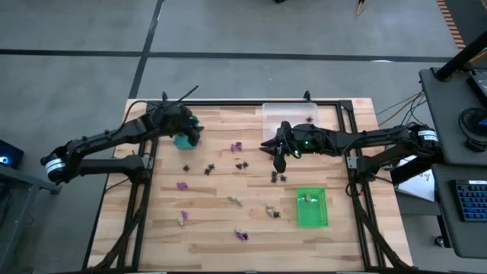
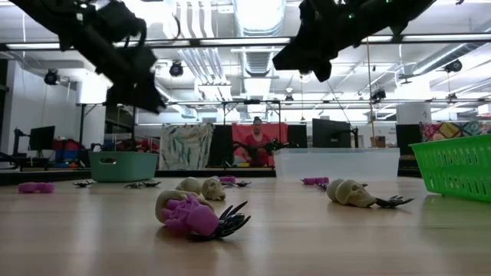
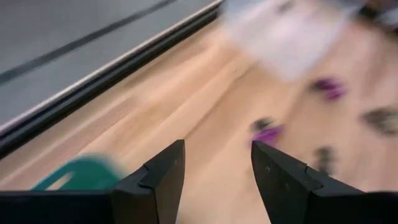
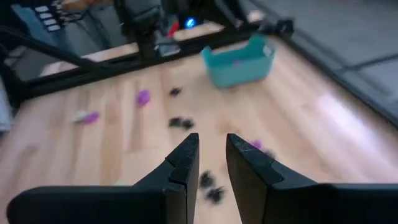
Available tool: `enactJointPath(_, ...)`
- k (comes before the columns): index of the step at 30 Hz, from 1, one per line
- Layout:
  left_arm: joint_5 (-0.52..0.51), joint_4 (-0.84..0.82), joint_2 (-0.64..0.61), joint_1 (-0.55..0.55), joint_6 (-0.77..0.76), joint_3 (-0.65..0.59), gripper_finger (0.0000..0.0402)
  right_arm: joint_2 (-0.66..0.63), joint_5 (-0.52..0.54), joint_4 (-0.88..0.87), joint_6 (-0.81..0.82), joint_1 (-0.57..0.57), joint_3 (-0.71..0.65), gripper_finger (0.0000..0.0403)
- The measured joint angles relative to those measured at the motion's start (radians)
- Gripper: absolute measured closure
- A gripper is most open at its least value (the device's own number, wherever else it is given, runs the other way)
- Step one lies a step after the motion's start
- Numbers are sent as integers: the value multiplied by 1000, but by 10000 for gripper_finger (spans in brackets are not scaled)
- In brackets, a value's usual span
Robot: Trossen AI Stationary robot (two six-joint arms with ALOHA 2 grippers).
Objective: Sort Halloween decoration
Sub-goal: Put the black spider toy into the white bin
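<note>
The Halloween decoration lies scattered on the wooden table [image 1: 213,251]: purple pieces [image 1: 237,145], black ones [image 1: 207,169] and pale cream ones [image 1: 236,201]. One pale piece [image 1: 307,199] lies in the bright green tray [image 1: 312,217]. My left gripper [image 3: 217,163] hangs open and empty above the teal tray [image 1: 183,140] at the far left. My right gripper [image 4: 212,152] hovers over the table's middle, just in front of the clear tray [image 1: 289,114]. Its fingers stand a little apart with nothing showing between them, above black pieces [image 4: 211,186].
In the low view, pale skulls [image 2: 349,192] and a purple piece [image 2: 192,217] lie near the front edge. A black frame rail [image 1: 228,103] runs along the table's far edge. Bare wood shows at the near left corner [image 1: 144,243].
</note>
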Motion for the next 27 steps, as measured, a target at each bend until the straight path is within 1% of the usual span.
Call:
enactJointPath(3,36,84,-14,-56,0,0,233,5,-14,-96,69,7,28,330)
enactJointPath(9,36,240,-2,-186,0,0,233,45,-16,-334,178,27,110,330)
enactJointPath(17,36,398,67,-353,12,0,233,168,-16,-668,236,56,272,330)
enactJointPath(22,35,450,111,-409,15,0,233,266,-14,-872,234,78,374,330)
enactJointPath(27,31,476,142,-431,8,0,233,346,-14,-1030,225,110,428,330)
